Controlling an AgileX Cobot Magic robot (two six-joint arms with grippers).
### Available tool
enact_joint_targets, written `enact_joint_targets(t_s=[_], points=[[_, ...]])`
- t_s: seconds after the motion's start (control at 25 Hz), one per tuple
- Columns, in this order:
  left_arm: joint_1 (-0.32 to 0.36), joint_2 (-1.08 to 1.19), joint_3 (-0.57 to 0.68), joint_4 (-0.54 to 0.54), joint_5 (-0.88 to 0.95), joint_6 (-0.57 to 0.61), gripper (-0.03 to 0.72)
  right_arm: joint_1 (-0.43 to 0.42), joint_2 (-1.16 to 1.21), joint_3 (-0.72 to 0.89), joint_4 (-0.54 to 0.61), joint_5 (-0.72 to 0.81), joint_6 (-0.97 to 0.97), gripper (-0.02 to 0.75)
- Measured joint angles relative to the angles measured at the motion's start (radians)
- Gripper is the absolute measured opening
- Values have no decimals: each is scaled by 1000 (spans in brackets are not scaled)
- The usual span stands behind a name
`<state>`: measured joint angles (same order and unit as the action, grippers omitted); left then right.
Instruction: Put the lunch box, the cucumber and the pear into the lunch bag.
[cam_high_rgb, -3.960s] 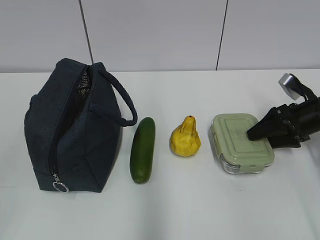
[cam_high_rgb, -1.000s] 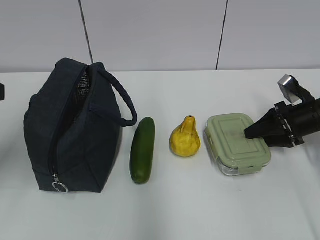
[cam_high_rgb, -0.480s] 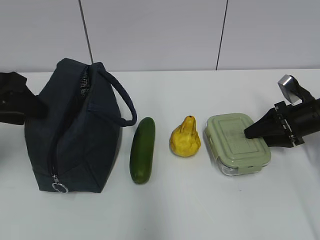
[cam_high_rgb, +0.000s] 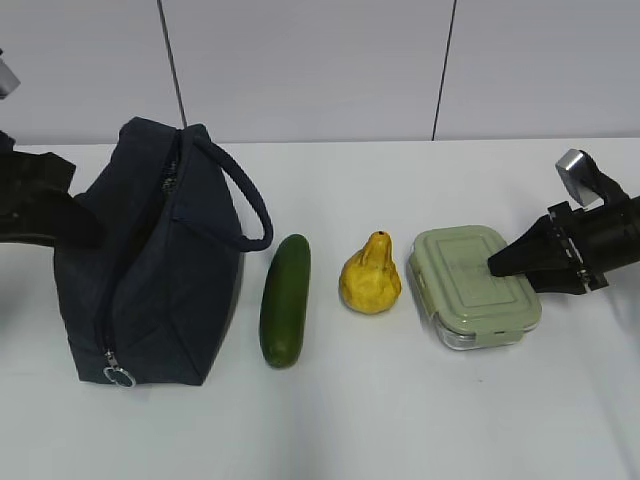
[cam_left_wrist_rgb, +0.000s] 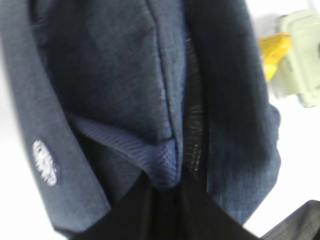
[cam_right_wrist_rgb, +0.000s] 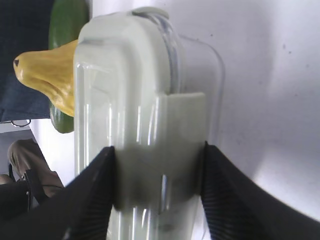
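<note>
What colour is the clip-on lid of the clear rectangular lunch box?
Pale sage green lid, clearest in the exterior view.

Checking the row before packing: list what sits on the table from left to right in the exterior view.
lunch bag → cucumber → pear → lunch box

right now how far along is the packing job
Nothing is packed yet: the cucumber and pear lie on the table beside the lunch bag. In hand: the right gripper clamps the lunch box; the left gripper pinches the bag's fabric edge. All three items remain.
</note>
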<state>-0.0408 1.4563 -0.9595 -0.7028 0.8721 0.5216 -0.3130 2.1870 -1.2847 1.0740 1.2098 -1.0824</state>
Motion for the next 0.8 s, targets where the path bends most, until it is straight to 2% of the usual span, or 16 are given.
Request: enact_joint_targets(t_s=[0.16,0.4,0.8], points=[[-65,8,0,-123,-27,66,7,0,0,0,2,0,4,386],[-149,8,0,-149,-59,79,3,0,-5,0,2,-4,11,386],[-157,8,0,-149,-66,79,3,0,-110,0,-8,-66,15,386]])
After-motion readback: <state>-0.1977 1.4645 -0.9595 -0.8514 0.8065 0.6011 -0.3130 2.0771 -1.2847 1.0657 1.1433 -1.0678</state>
